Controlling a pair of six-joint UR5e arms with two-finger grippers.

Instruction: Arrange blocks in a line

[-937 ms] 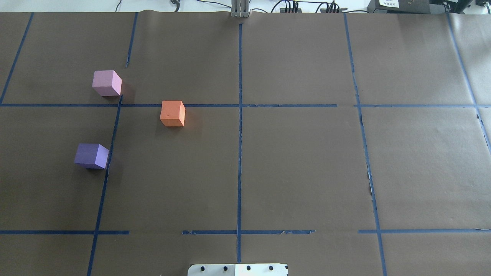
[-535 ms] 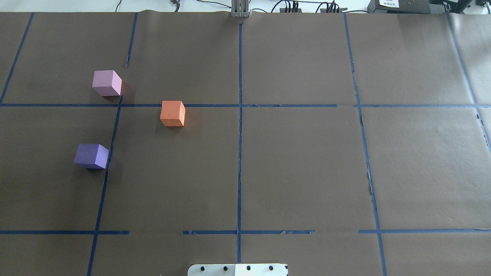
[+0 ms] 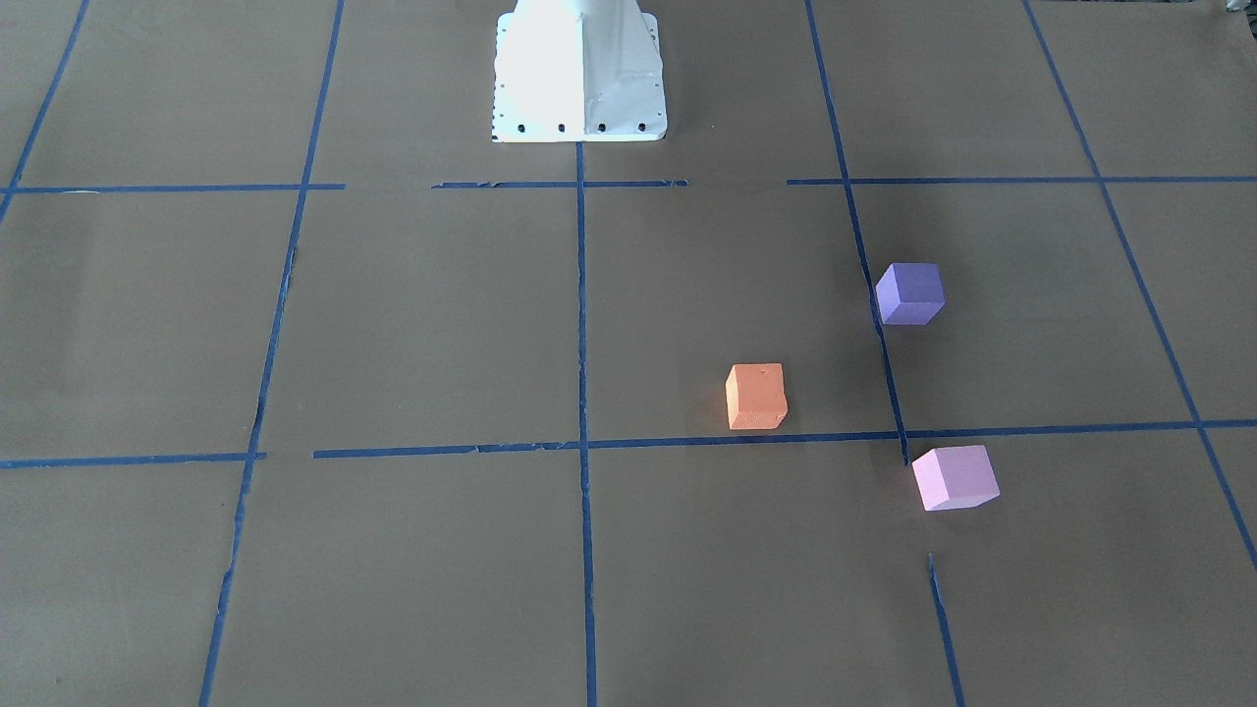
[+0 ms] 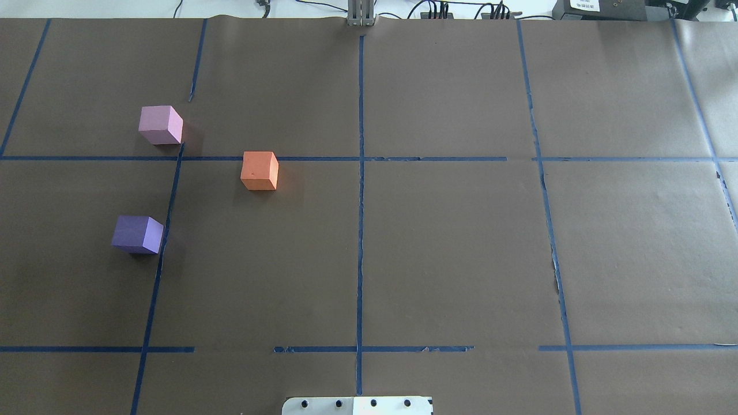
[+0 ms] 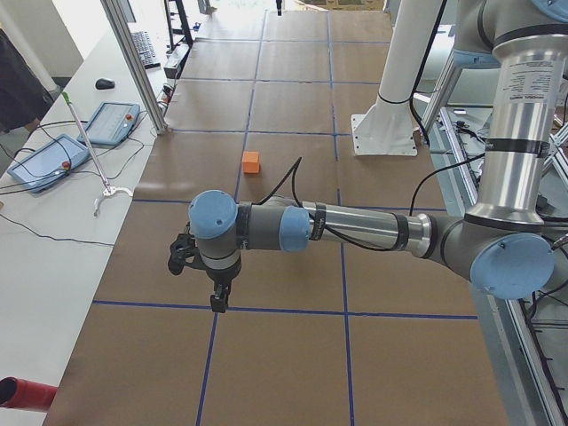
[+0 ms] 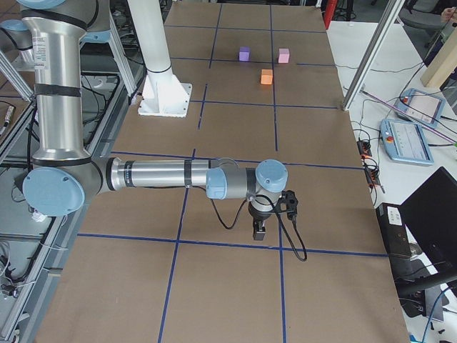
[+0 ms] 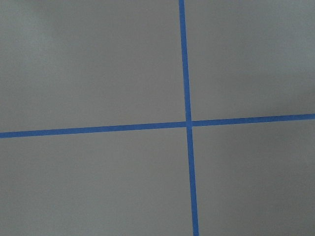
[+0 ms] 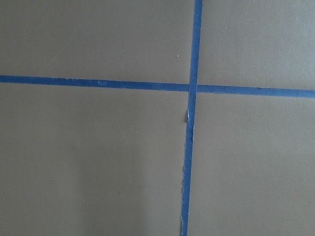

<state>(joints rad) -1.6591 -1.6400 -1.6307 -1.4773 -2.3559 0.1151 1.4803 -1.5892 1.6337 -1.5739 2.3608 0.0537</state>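
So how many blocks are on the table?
3: the orange block nearest the middle, the light pink block farther back left, the dark purple block closest to the robot's side of the table. None looks hidden.

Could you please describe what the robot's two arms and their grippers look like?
Both the left arm and the right arm are silver-grey tubes with rounded joints, light blue caps and dark rings. A black cable loops loosely off each wrist. The left gripper and right gripper are small, black and blocky; finer detail is too small to make out.
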